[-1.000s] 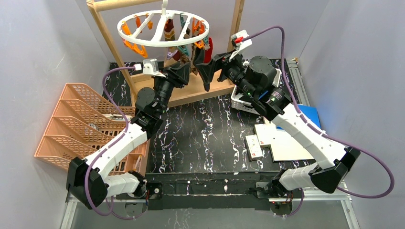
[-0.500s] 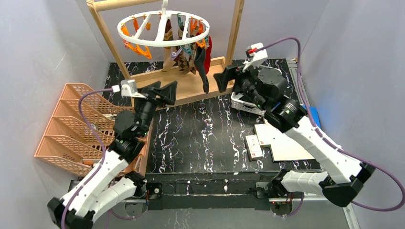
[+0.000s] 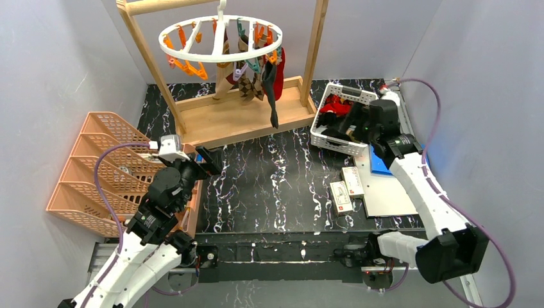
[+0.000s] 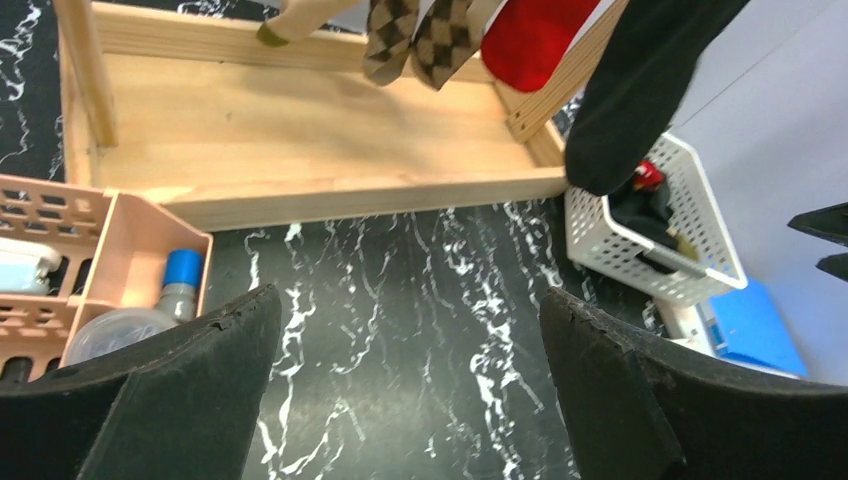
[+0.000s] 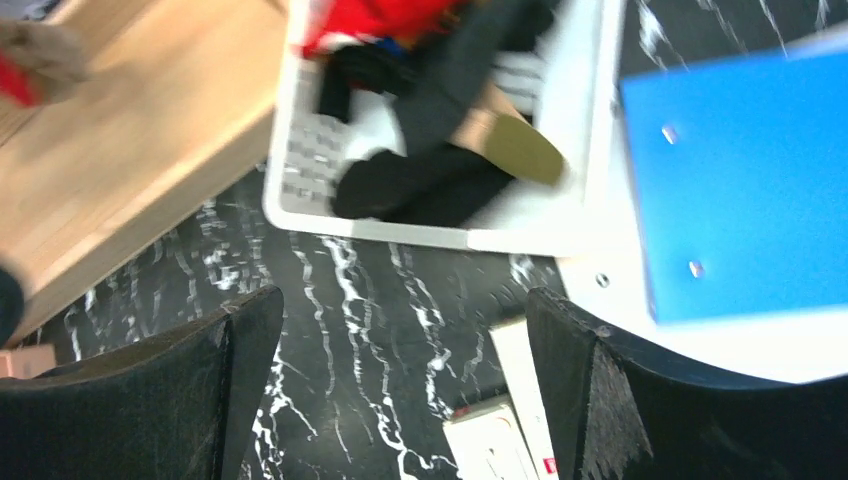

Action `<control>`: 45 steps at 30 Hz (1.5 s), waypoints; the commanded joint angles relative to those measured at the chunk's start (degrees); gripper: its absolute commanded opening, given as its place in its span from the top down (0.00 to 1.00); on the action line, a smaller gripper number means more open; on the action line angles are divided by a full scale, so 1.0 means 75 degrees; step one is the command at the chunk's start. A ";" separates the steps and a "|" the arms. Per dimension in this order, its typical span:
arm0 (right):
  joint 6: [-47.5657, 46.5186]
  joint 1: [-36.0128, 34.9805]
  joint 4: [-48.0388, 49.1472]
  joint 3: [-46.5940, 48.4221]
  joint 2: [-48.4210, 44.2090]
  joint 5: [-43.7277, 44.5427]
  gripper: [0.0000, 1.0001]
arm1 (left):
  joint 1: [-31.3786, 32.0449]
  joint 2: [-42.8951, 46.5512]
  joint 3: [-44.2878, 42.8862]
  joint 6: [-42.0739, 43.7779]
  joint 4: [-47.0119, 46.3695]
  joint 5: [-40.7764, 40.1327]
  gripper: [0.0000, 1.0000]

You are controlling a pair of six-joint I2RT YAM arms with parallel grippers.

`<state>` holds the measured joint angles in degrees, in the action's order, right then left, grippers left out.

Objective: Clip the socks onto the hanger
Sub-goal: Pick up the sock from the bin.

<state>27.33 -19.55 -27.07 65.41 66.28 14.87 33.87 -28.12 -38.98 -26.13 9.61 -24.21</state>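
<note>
The white ring hanger [image 3: 221, 38] hangs from the wooden frame, with orange and teal clips under it. Argyle socks [image 3: 247, 86], a black sock [image 3: 272, 86] and a red sock [image 3: 280, 64] hang from it. They also show in the left wrist view: argyle socks [image 4: 420, 40], red sock [image 4: 535, 35], black sock [image 4: 640, 90]. More socks lie in the white basket [image 3: 321, 138], among them a red sock [image 5: 390, 15] and a dark sock [image 5: 440, 180]. My left gripper [image 3: 208, 162] [image 4: 410, 340] is open and empty, low by the peach trays. My right gripper [image 3: 367, 131] [image 5: 405, 330] is open and empty beside the basket.
The wooden frame base [image 3: 244, 122] stands at the back. Peach stacked trays [image 3: 96, 173] fill the left side, with a blue-capped bottle [image 4: 170, 290] in one bin. A blue folder [image 3: 382, 163], a white board [image 3: 391, 199] and small white boxes [image 3: 346, 186] lie to the right.
Both arms have pulled back from the hanger. The left gripper opened and dropped towards the trays. The right arm swung right to the basket. The black sock stays hanging.
</note>
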 commanded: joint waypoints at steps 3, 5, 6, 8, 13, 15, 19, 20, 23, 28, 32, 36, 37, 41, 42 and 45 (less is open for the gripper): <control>0.2443 0.1415 0.1807 -0.1167 -0.0157 -0.1393 0.06 | 0.0008 0.0753 0.0568 0.0306 0.0628 -0.0091 0.02; 0.2864 0.1694 0.2222 -0.1296 0.0282 -0.1352 0.09 | 0.0008 0.1022 0.0795 0.0325 0.0751 -0.0099 0.02; 0.2991 0.1801 0.2324 -0.1233 0.0535 -0.1286 0.10 | 0.0008 0.1161 0.0890 0.0299 0.0847 -0.0093 0.02; 0.3080 0.1932 0.2622 -0.1033 0.1014 -0.1137 0.13 | 0.0008 0.1430 0.1046 0.0252 0.1117 -0.0046 0.01; 0.2732 0.1968 0.2941 0.0030 0.2531 -0.1115 0.29 | 0.0008 0.2074 0.1296 0.0260 0.1103 -0.0003 0.02; 0.2552 0.1974 0.2850 0.0438 0.3143 -0.1091 0.35 | 0.0008 0.2132 0.1336 0.0280 0.1058 0.0071 0.02; 0.2304 0.1974 0.2983 0.0570 0.3868 -0.1014 0.35 | 0.0008 0.1984 0.1297 0.0424 0.1070 0.0093 0.02; 0.2273 0.1974 0.3027 0.0562 0.3974 -0.0998 0.32 | 0.0008 0.1930 0.1295 0.0446 0.1068 0.0079 0.02; 0.2197 0.1971 0.3070 0.0573 0.4311 -0.0859 0.25 | 0.0008 0.1662 0.1265 0.0469 0.1070 -0.0033 0.02; 0.1855 0.1974 0.3177 0.0595 0.4644 -0.0845 0.23 | 0.0008 0.1259 0.1144 0.0484 0.1168 0.0027 0.02; 0.1665 0.1972 0.3267 0.0558 0.4732 -0.0846 0.25 | 0.0008 0.1277 0.1176 0.0478 0.1124 0.0062 0.02; 0.1599 0.1974 0.3371 0.0494 0.4798 -0.0899 0.36 | 0.0008 0.1302 0.1236 0.0488 0.1042 0.0087 0.02; 0.1595 0.1965 0.3411 0.0465 0.4788 -0.0915 0.42 | 0.0008 0.1300 0.1238 0.0489 0.1034 0.0087 0.02; 0.1594 0.1974 0.3496 0.0457 0.4815 -0.1075 0.56 | 0.0008 0.1266 0.1240 0.0495 0.1029 0.0116 0.02; 0.1594 0.1974 0.3468 0.0490 0.4838 -0.1074 0.59 | 0.0008 0.1261 0.1237 0.0490 0.1031 0.0120 0.02; 0.1571 0.1974 0.3444 0.0540 0.4840 -0.1108 0.68 | 0.0008 0.1247 0.1237 0.0496 0.1030 0.0131 0.01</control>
<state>39.99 -4.86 -3.05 67.72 101.95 6.98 33.87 -18.59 -29.52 -22.98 18.02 -23.29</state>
